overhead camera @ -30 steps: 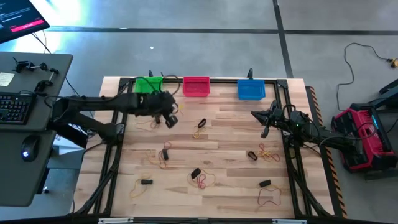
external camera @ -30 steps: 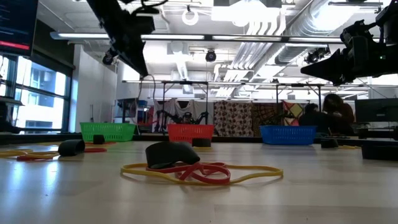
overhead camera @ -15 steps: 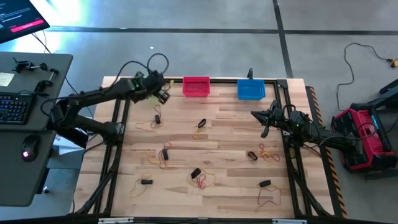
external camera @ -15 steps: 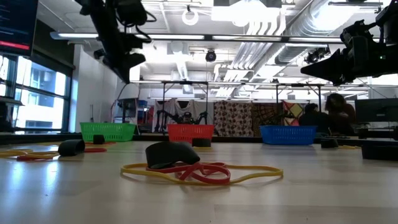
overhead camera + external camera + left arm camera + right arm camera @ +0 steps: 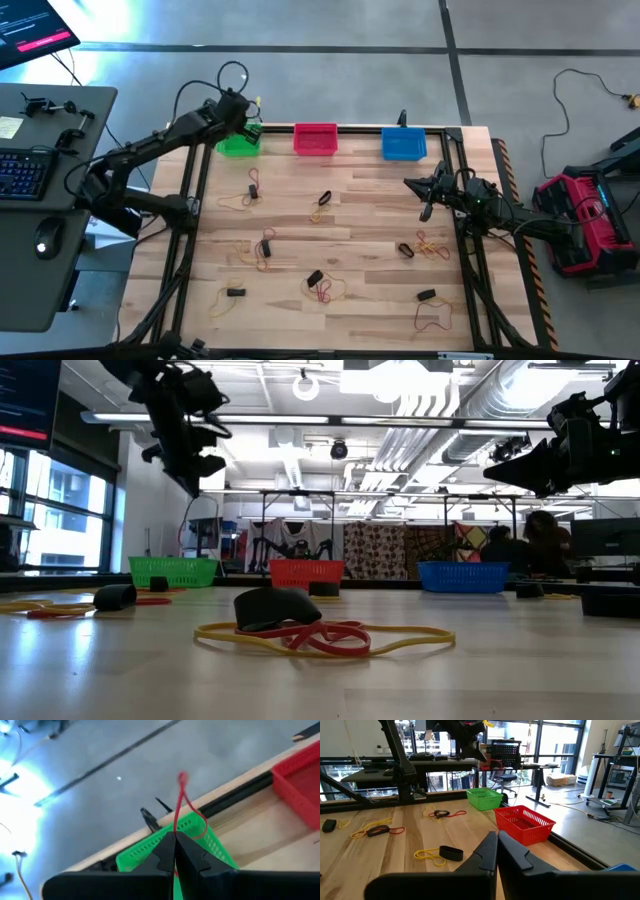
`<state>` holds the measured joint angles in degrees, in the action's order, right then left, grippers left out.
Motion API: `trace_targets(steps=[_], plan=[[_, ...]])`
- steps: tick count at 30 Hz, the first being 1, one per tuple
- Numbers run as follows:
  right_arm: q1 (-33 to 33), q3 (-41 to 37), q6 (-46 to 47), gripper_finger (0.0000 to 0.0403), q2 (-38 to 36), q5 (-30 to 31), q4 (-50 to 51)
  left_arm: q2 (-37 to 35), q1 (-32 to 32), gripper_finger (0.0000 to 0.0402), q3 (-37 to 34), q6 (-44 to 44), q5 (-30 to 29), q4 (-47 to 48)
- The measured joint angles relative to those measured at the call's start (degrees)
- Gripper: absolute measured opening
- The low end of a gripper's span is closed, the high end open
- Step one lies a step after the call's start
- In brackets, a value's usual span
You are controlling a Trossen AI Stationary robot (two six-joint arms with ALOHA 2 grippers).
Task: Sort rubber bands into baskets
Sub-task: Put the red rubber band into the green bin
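My left gripper hangs above the green basket at the table's far left, shut on a red rubber band. In the low view it is high over that basket. The red-pink basket and the blue basket stand in the same row along the far edge. Several rubber bands, tan, red and black, lie flat on the wood, such as a bundle near the middle. My right gripper waits shut at the right, above the table, touching nothing. My left gripper pinches the red rubber band between its two fingertips. The band's loop sticks out past the fingertips, clear of the table, with the green basket behind it. The fingers slant downward and to the right.
Black frame rails run along the table's edges and cross the left side. A desk with a keyboard stands left of the table. A red device sits on the floor at the right. Loose bands lie below the right arm.
My left gripper has swung from over the wood in front of the baskets toward the table's far edge and a little left, turning as it went. It now hangs over the green basket and has stayed shut. The right arm has kept still.
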<state>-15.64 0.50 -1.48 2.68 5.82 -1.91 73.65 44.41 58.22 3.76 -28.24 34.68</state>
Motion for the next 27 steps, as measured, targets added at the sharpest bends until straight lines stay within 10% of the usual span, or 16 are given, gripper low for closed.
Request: trace_targets(steps=[27], plan=[[0.0,0.0,0.0,0.0,0.0,0.0,0.0,13.1,11.1,0.0,-6.6,-8.5,11.8,-4.0]])
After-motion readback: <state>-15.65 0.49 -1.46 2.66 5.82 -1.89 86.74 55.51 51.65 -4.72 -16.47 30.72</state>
